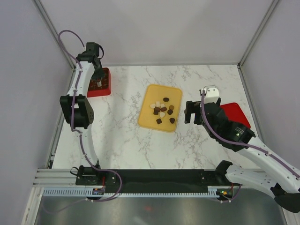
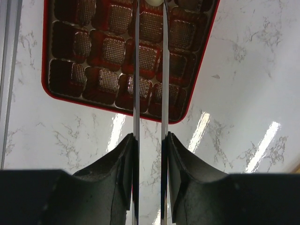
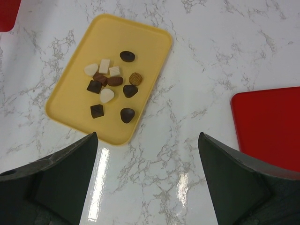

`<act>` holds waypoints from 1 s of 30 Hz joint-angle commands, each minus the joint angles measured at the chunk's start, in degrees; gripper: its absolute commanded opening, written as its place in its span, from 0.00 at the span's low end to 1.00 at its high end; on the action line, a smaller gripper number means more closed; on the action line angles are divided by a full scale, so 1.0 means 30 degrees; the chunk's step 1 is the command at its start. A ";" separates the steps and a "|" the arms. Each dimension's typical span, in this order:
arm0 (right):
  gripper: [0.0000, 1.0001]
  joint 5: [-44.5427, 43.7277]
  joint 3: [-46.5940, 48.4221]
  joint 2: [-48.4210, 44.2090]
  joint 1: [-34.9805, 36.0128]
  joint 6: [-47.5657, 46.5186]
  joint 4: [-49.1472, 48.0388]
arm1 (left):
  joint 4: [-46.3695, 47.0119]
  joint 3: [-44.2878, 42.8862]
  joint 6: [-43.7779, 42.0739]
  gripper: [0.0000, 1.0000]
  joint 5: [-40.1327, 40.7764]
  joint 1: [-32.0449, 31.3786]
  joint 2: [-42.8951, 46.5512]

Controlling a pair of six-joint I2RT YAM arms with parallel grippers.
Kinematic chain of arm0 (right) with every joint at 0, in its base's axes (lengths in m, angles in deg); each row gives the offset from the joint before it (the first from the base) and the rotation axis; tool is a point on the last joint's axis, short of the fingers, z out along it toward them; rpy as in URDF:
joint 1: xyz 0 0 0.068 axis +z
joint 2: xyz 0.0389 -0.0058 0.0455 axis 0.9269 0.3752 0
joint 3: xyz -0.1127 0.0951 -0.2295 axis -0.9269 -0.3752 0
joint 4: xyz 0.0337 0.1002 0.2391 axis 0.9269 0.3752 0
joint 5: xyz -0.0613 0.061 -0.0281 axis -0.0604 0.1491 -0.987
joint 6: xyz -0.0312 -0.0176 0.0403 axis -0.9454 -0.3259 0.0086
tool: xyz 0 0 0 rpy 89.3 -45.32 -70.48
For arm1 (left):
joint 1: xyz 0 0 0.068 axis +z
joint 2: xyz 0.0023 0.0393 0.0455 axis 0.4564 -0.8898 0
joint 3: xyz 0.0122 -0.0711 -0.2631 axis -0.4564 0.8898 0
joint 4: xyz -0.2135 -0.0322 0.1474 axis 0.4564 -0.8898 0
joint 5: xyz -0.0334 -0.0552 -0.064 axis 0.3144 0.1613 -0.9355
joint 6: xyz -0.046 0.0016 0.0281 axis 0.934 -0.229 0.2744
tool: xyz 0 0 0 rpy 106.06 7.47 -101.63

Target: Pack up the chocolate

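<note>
Several chocolate pieces [image 1: 162,111], dark, light brown and cream-white, lie loose on the flat yellow tray [image 1: 149,121] at mid-table. In the right wrist view the chocolate [image 3: 112,86] lies up and left of my right gripper [image 3: 147,140]. That gripper [image 1: 189,112] is wide open and empty, over bare marble right of the tray. My left gripper [image 2: 151,10] hovers over the red grid box [image 2: 70,51] at the far left. Its long thin blades stand close together, with a cream-white chocolate [image 2: 153,2] pinched between them at the frame's top edge.
The red grid box [image 1: 105,89] sits at the table's far left edge, partly hidden by the left arm. A flat red lid [image 1: 238,115] lies at the right, behind the right arm. The same lid [image 3: 269,126] shows in the right wrist view. Grey walls enclose the table.
</note>
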 commanded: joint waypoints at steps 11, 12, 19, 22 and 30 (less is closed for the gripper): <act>0.97 -0.1087 -0.0318 0.0889 0.0006 -0.0572 -0.1051 | 0.2033 -0.0986 -0.1777 0.35 0.0949 0.0068 -0.1556; 0.97 -0.1086 -0.0347 0.0919 0.0006 -0.0572 -0.1080 | 0.2033 -0.0957 -0.1806 0.36 0.0979 0.0068 -0.1614; 0.97 -0.1086 -0.0231 0.1008 0.0006 -0.0631 -0.1168 | 0.2033 -0.0577 -0.1953 0.43 0.1067 0.0039 -0.1060; 0.97 -0.1057 -0.0085 0.0978 0.0006 -0.0718 -0.1139 | 0.2004 -0.0372 -0.2099 0.47 0.0980 0.0039 -0.0475; 0.97 -0.1028 0.0355 0.0919 0.0006 -0.0602 -0.0934 | 0.1916 0.0826 -0.2276 0.51 0.0131 -0.0252 0.1869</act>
